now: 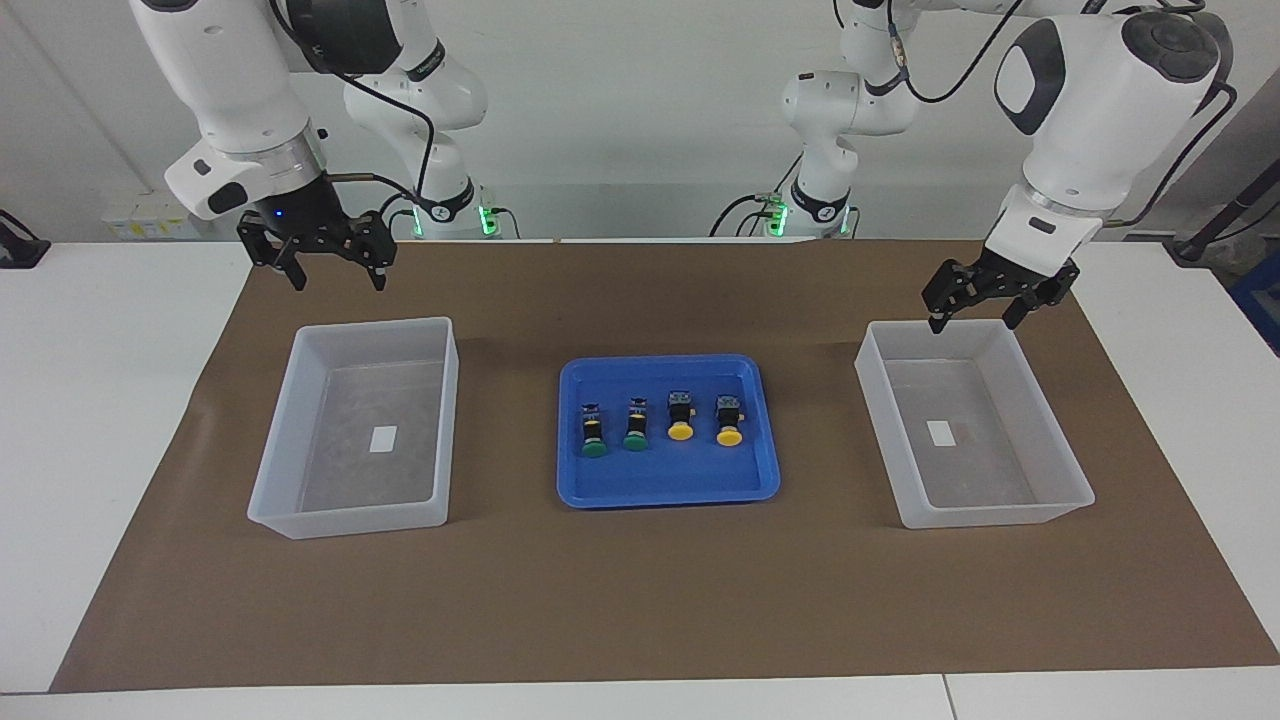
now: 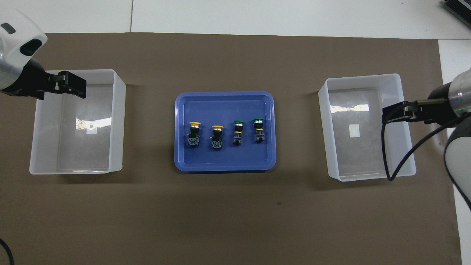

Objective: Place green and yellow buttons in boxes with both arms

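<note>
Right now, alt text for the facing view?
Four buttons, two green and two yellow, lie in a blue tray between two empty boxes. The open left gripper and right gripper hang empty above the table.
</note>
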You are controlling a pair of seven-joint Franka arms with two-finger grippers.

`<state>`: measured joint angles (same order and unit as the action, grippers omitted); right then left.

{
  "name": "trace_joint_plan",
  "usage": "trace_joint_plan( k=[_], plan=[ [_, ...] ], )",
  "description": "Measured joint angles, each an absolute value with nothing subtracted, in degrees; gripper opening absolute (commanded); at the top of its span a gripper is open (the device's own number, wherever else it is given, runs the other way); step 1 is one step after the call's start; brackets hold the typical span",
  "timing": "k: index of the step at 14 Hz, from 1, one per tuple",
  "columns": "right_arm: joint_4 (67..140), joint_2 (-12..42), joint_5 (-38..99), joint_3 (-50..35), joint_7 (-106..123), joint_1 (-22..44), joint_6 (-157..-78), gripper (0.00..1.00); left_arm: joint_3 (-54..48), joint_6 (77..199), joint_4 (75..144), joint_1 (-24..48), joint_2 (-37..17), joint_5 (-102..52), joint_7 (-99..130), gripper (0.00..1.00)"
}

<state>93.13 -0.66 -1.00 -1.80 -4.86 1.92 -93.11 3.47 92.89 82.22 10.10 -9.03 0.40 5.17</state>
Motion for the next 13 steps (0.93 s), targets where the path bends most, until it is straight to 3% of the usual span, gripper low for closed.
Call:
trace_joint_plan(
  k=[6, 13],
  plan=[
    [95.28, -0.65, -0.98, -2.62, -4.86, 2.41, -97.43, 1.0, 3.47, 93.42, 82.85, 10.1, -8.87, 0.49, 5.17, 1.0],
    [101.22, 1.67, -0.97, -3.18, -9.18, 8.55, -110.78, 1.0, 3.3, 94.79, 84.5, 10.11, -8.25, 0.49, 5.17, 1.0]
  ],
)
